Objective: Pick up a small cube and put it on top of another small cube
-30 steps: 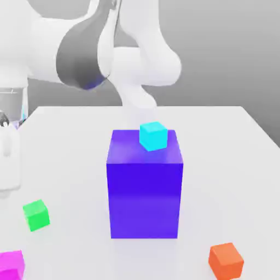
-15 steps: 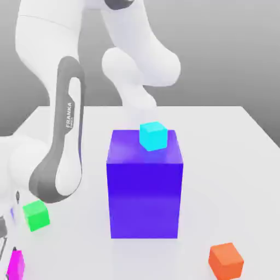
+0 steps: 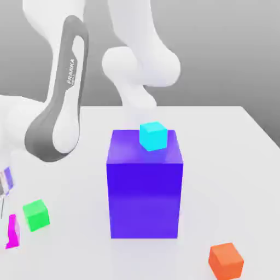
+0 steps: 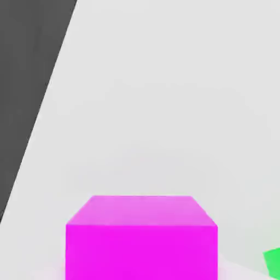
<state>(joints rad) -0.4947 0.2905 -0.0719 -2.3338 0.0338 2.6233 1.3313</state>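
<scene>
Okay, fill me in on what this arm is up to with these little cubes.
The white robot arm seems to have the magenta cube in its claw, apparently lifted off the table. It has not been stacked on another cube yet. The green cube sits on the table near it, and the orange cube lies off toward the exterior view's right. The cyan cube rests on top of the big blue-purple block.
</scene>
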